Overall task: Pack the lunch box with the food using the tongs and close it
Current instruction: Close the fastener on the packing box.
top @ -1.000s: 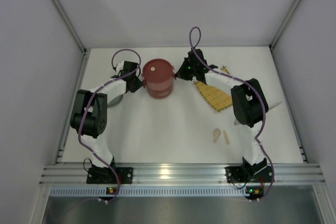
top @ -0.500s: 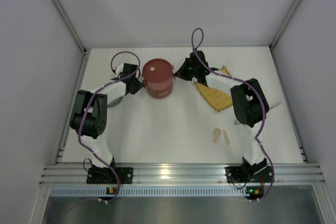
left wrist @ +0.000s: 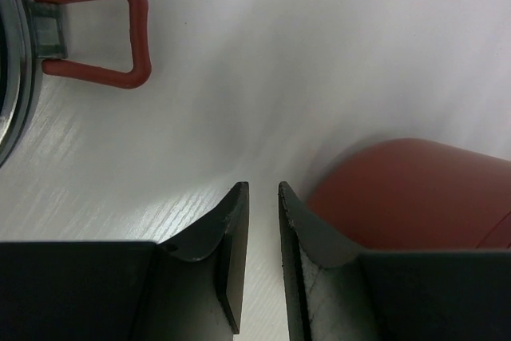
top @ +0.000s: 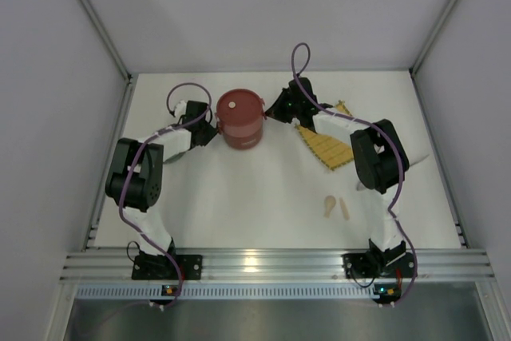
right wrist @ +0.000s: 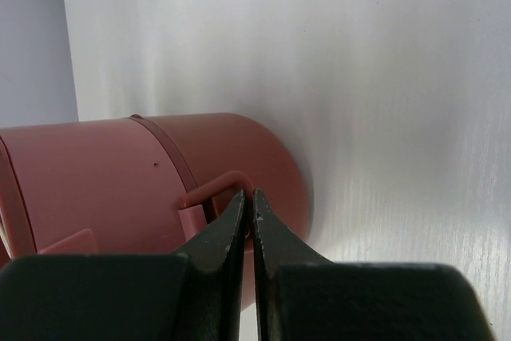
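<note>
**Lunch box, lidded, flanked by both grippers**

Right gripper (right wrist: pixel 249 195): fingers pressed almost together, pinching the thin side handle of the lunch box (right wrist: pixel 112 181).
Left gripper (left wrist: pixel 263 196): fingers a narrow slit apart, nothing between them, bare table (left wrist: pixel 319 61) showing through; one finger just beside the box wall.
Lunch box: dark red, upright, lid on, at the far middle of the table.
Loose bowl (left wrist: pixel 17 69): steel rim, red loop handle, by the left arm.
Yellow mat (top: pixel 326 147): right of the box.
Two beige sticks (top: pixel 336 207): nearer, apart from the mat.
</note>
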